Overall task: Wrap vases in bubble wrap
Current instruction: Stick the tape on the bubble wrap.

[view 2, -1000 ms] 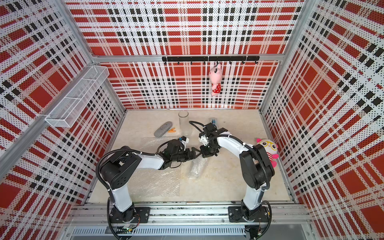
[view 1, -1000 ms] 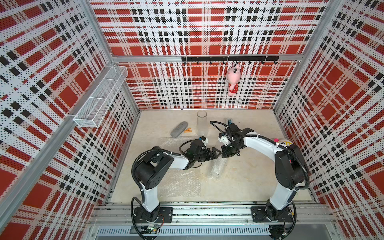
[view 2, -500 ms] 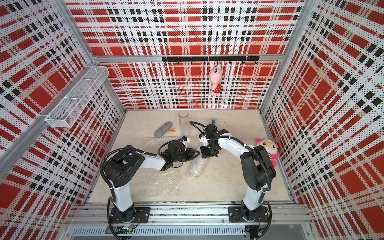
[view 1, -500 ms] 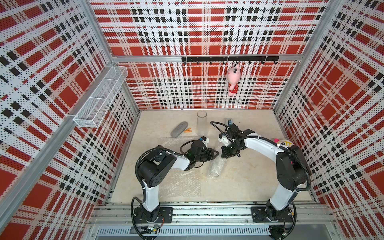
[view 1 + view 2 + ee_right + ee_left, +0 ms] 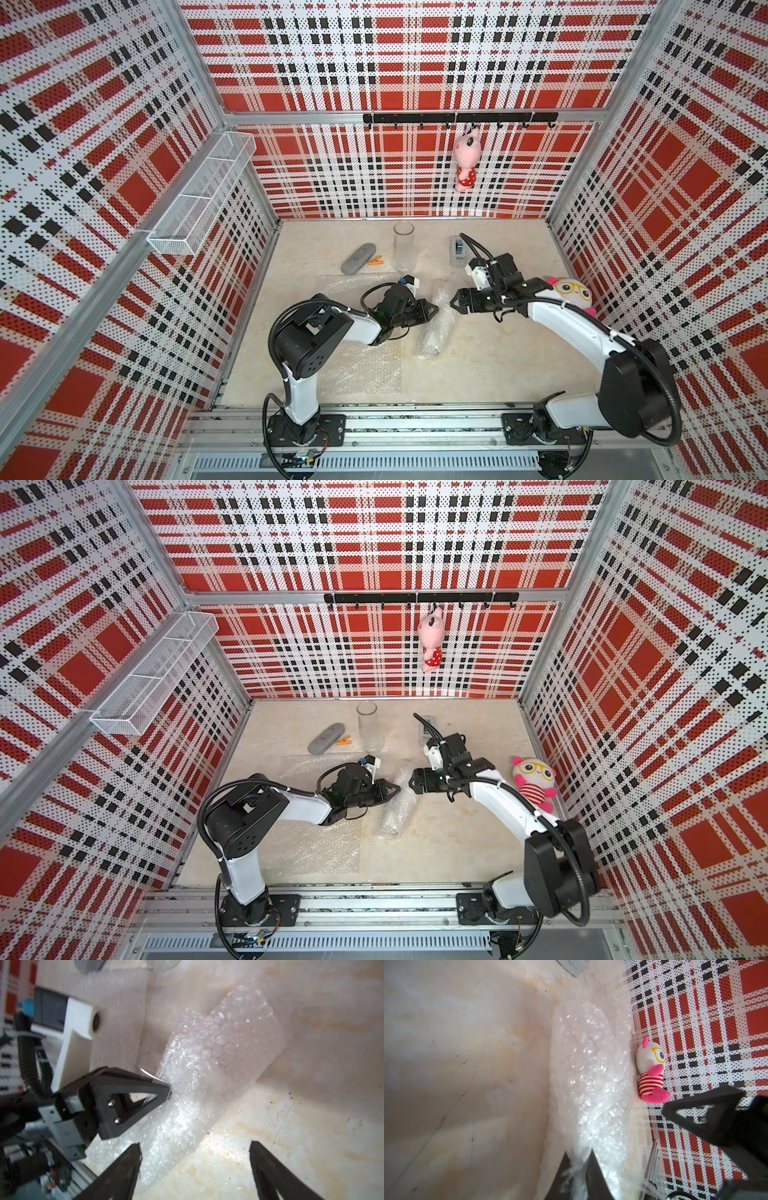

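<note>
Bubble wrap roll, one, lies on the desk between two grippers in both top views. One flat sheet lies under the left arm, and one glass vase stands behind. Left wrist: left gripper pinches the roll. Right wrist: right gripper gapes, the roll just beside it.

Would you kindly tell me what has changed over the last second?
The left claw closed onto the rolled bubble wrap, while the right claw opened, apparently releasing it. The roll itself, the glass vase and the flat sheet stayed where they were.
</note>
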Controlling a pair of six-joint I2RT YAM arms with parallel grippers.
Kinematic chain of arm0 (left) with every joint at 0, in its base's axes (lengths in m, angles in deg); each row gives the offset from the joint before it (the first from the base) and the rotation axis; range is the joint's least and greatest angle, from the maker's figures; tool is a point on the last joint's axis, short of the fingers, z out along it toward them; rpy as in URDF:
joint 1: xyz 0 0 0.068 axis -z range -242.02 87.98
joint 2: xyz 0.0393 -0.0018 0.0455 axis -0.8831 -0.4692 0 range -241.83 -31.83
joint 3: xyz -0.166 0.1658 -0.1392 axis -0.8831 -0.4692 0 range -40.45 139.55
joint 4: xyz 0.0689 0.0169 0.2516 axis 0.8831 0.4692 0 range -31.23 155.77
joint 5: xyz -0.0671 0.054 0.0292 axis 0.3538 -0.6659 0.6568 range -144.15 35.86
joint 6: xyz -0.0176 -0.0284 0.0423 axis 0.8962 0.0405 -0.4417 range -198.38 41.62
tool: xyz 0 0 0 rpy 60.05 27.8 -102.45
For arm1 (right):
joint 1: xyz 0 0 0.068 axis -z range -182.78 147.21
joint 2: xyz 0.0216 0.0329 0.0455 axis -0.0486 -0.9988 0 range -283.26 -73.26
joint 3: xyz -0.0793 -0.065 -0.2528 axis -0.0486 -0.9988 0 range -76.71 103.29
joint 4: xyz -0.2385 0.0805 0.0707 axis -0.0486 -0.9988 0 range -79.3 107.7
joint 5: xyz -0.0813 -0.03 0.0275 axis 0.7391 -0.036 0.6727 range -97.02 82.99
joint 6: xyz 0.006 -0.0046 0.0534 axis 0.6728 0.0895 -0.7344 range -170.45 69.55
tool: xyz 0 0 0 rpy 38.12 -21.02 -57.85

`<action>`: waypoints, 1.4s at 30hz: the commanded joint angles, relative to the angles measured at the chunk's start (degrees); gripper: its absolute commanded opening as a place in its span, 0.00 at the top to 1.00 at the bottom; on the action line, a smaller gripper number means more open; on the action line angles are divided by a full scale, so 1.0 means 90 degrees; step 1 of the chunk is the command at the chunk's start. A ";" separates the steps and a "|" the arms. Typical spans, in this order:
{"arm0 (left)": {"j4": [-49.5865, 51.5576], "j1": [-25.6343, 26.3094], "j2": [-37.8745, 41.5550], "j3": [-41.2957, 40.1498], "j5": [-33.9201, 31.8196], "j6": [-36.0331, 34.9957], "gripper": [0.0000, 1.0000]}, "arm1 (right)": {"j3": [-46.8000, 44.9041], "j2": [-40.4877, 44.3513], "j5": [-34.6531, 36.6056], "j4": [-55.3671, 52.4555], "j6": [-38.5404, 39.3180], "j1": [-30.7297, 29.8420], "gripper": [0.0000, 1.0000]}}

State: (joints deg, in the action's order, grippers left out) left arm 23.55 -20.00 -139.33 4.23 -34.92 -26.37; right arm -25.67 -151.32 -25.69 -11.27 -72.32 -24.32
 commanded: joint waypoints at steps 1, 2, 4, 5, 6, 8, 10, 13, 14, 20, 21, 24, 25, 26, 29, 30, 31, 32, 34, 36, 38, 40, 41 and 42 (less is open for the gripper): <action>0.0095 0.0132 0.0124 -0.0024 -0.0007 0.0022 0.86 | -0.0797 0.0285 -0.0582 0.1645 -0.1141 -0.0009 0.05; 0.0095 0.0150 0.0133 -0.0020 -0.0017 0.0046 0.86 | -0.0978 0.0313 -0.0721 0.1961 -0.1436 -0.0009 0.01; 0.0103 0.0183 0.0139 -0.0021 -0.0027 0.0051 0.86 | -0.1220 0.0262 -0.0938 0.2457 -0.1714 -0.0016 0.00; 0.0105 0.0194 0.0154 -0.0018 -0.0027 0.0051 0.86 | -0.1302 0.0188 -0.0999 0.2617 -0.1776 -0.0019 0.00; 0.0115 0.0204 0.0170 -0.0014 -0.0036 0.0053 0.86 | -0.1325 0.0099 -0.0987 0.2677 -0.1779 -0.0025 0.00; 0.0125 0.0204 0.0196 -0.0034 -0.0055 0.0059 0.86 | -0.1397 -0.0070 -0.0882 0.2813 -0.1736 -0.0021 0.00; 0.0134 0.0204 0.0213 -0.0051 -0.0065 0.0060 0.86 | -0.1433 -0.0315 -0.0892 0.2998 -0.1704 -0.0014 0.02; 0.0134 0.0212 0.0226 -0.0074 -0.0066 0.0047 0.86 | -0.1487 -0.0765 -0.1046 0.3391 -0.1710 0.0001 0.16; 0.0134 0.0214 0.0236 -0.0076 -0.0061 0.0051 0.86 | -0.1505 -0.0904 -0.1128 0.3575 -0.1747 0.0010 0.25; 0.0144 0.0204 0.0218 -0.0092 -0.0032 0.0032 0.87 | -0.1746 -0.1382 -0.1357 0.4357 -0.1905 0.0010 0.65; 0.0144 0.0204 0.0217 -0.0092 -0.0017 0.0030 0.87 | -0.1800 -0.1436 -0.1384 0.4480 -0.1920 0.0020 0.71; 0.0144 0.0187 0.0216 -0.0136 0.0002 0.0022 0.87 | -0.1873 -0.1662 -0.1581 0.4759 -0.1945 0.0097 0.82; 0.0144 0.0171 0.0217 -0.0157 0.0003 0.0022 0.87 | -0.1873 -0.1731 -0.1655 0.4825 -0.1945 0.0118 0.88; 0.0144 0.0147 0.0227 -0.0187 0.0012 0.0022 0.87 | -0.1858 -0.1793 -0.1689 0.4840 -0.1945 0.0125 0.91; 0.0144 0.0097 0.0267 -0.0228 0.0022 0.0022 0.88 | -0.1814 -0.1859 -0.1770 0.4842 -0.1919 0.0125 0.96; 0.0144 0.0097 0.0282 -0.0231 0.0022 0.0022 0.89 | -0.1809 -0.1837 -0.1763 0.4835 -0.1911 0.0127 0.97; 0.0144 0.0097 0.0292 -0.0229 0.0022 0.0022 0.91 | -0.1810 -0.1811 -0.1765 0.4803 -0.1892 0.0123 0.97; 0.0144 0.0097 0.0276 -0.0219 0.0031 0.0022 0.93 | -0.1795 -0.1772 -0.1754 0.4746 -0.1869 0.0134 0.97; 0.0144 0.0106 0.0250 -0.0200 0.0041 0.0037 0.98 | -0.1795 -0.1701 -0.1722 0.4706 -0.1857 0.0132 1.00; 0.0144 0.0124 0.0207 -0.0173 0.0042 0.0051 1.00 | -0.1803 -0.1637 -0.1735 0.4709 -0.1865 0.0139 1.00; 0.0139 0.0154 0.0161 -0.0119 0.0050 0.0070 1.00 | -0.1813 -0.1555 -0.1785 0.4758 -0.1894 0.0145 1.00; 0.0134 0.0199 0.0102 -0.0031 0.0056 0.0095 1.00 | -0.1810 -0.1434 -0.1828 0.4752 -0.1890 0.0145 1.00; 0.0134 0.0213 0.0078 0.0015 0.0056 0.0100 1.00 | -0.1764 -0.1365 -0.1802 0.4641 -0.1830 0.0147 1.00; 0.0134 0.0233 0.0046 0.0067 0.0061 0.0108 1.00 | -0.1660 -0.1271 -0.1706 0.4331 -0.1659 0.0144 1.00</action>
State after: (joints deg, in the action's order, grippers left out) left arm 24.25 -19.10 -137.54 2.99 -35.47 -25.67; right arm -40.77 -164.96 -38.24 34.04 -88.97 -21.99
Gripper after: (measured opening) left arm 0.046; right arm 0.043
